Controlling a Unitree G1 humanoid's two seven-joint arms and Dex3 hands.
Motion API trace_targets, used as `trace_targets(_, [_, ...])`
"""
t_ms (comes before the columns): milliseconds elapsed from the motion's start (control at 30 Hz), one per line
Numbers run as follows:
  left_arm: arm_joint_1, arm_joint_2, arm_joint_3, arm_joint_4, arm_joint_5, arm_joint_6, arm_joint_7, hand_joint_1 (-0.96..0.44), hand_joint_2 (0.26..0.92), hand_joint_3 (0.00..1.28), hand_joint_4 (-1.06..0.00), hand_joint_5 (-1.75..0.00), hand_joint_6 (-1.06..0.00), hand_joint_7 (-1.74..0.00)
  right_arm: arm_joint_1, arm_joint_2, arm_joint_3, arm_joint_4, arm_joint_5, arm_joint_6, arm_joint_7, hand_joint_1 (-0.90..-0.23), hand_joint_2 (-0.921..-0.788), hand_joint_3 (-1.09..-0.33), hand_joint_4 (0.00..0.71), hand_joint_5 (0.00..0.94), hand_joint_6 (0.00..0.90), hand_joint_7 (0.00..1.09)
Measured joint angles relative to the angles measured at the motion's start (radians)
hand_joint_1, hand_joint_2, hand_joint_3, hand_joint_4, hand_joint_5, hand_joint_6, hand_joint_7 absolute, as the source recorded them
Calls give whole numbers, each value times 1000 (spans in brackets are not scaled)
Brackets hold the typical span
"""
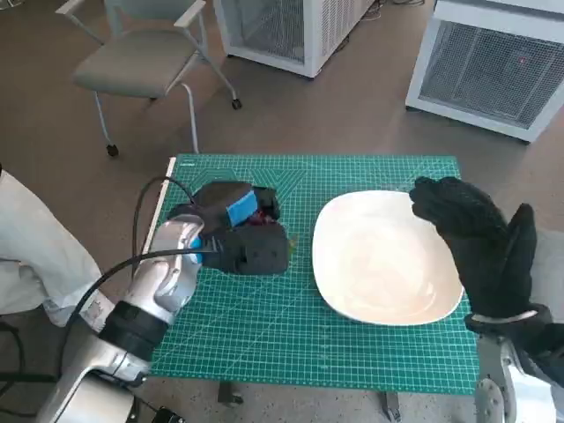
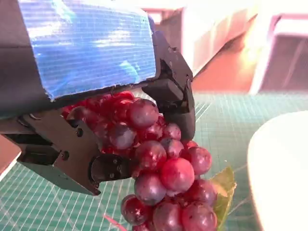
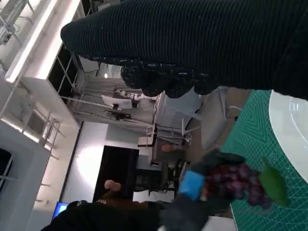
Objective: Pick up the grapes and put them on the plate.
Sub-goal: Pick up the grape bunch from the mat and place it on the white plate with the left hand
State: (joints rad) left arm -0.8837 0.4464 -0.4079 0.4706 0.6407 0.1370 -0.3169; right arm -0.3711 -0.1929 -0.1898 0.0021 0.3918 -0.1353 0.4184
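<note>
Left wrist view: the grapes (image 2: 161,173) are clamped in the left hand (image 2: 91,91), with the plate (image 2: 284,173) lying just beside, toward the right hand (image 1: 480,242), which is held apart, empty.

The head camera looks steeply down over the whole bench (image 1: 370,352). The left wrist camera sits tight behind the grapes (image 2: 163,173). The right wrist camera, turned sideways, shares grapes and plate (image 3: 291,118).

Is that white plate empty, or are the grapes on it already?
Empty. The plate shows only bare white surface; the grapes sit in the left hand beside it.
</note>
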Motion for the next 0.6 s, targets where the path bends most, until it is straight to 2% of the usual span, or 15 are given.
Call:
trace_targets(133, [26, 15, 43, -116, -28, 16, -37, 2, 886, 68, -760, -1101, -702, -1082, -1, 1, 1, 0, 0, -1, 0, -336, -921, -611, 401, 869, 219, 1012])
trace_targets(300, [41, 24, 92, -221, -52, 27, -55, 2, 899, 26, -790, -1073, -713, -1061, -2, 2, 1, 1, 0, -4, 0, -336, -921, -611, 402, 868, 220, 1011])
trace_targets(433, [44, 27, 118, -267, -59, 27, -56, 2, 897, 16, -792, -1110, -749, -982, -2, 2, 1, 4, 0, -6, 0, -337, -921, -610, 402, 868, 220, 1011])
trace_targets(600, [44, 30, 130, -290, -56, 16, -52, 2, 895, 17, -729, -1232, -833, -830, -2, 2, 1, 5, 0, -9, 0, -338, -921, -610, 403, 867, 221, 1010])
